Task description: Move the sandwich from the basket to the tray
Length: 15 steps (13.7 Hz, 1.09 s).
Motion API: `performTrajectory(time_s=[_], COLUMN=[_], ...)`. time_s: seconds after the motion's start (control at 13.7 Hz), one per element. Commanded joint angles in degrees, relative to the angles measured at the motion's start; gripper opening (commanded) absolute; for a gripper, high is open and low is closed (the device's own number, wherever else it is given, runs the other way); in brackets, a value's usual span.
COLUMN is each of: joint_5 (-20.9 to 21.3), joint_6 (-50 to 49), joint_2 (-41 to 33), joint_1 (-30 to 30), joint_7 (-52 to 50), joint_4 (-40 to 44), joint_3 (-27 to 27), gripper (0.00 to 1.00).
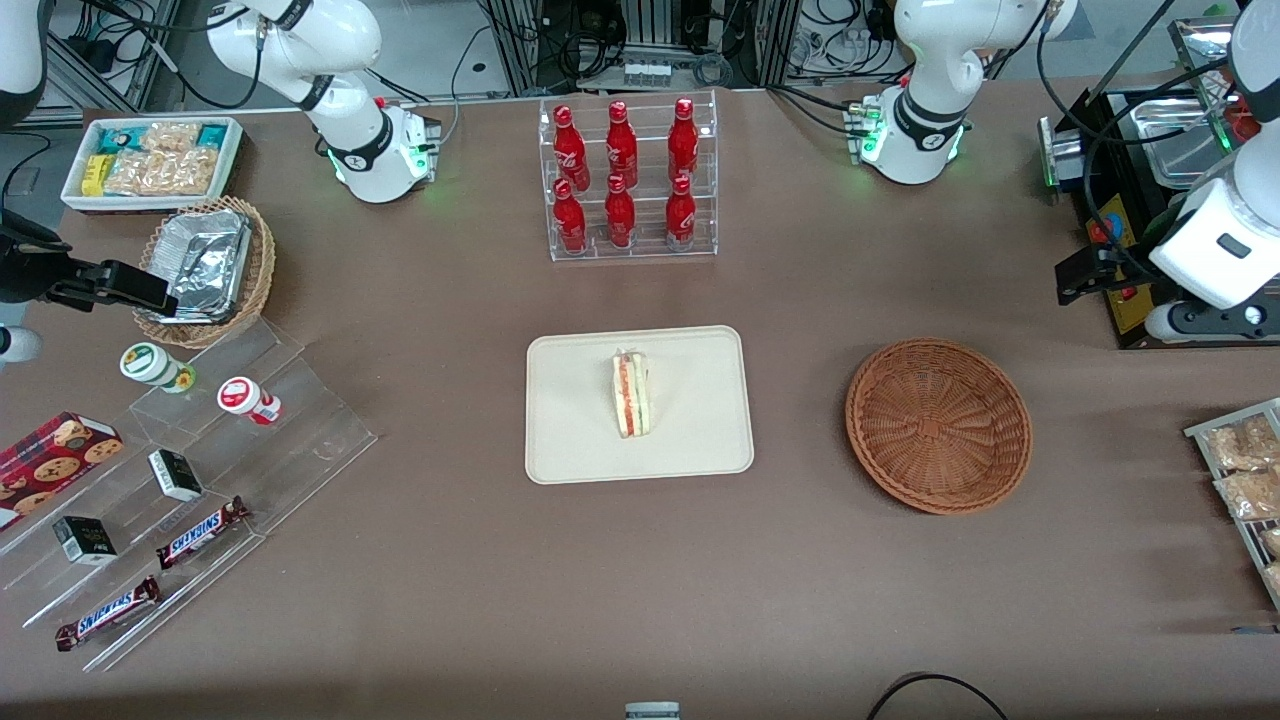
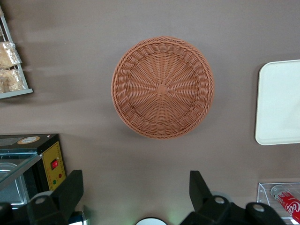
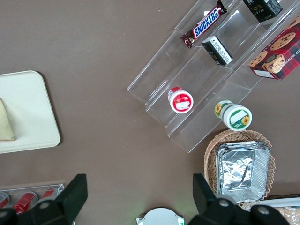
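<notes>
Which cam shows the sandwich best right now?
Front view: the whole sandwich lies on the tray, filling edge visible. Right wrist view catches only a sliver at the frame edge. Left wrist view shows none, just the open claw above the empty basket.

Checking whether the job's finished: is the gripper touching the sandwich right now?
Apart. In the front view the sandwich lies alone on the tray. The left wrist view shows the open gripper above bare table near the empty basket.
</notes>
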Motion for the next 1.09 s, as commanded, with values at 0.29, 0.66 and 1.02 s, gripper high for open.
performTrajectory(time_s=[0.29, 0.66, 1.02], joint_5=[-0.8, -0.8, -1.8], joint_6=[0.0, 0.0, 0.3], joint_2=[-6.4, -6.1, -5.9], joint_1=[-1.4, -1.3, -1.0], joint_7=[1.9, 0.9, 0.9], joint_4=[-4.8, -4.4, -4.0], joint_3=[3.1, 3.2, 3.2], gripper=[1.0, 1.0, 1.0])
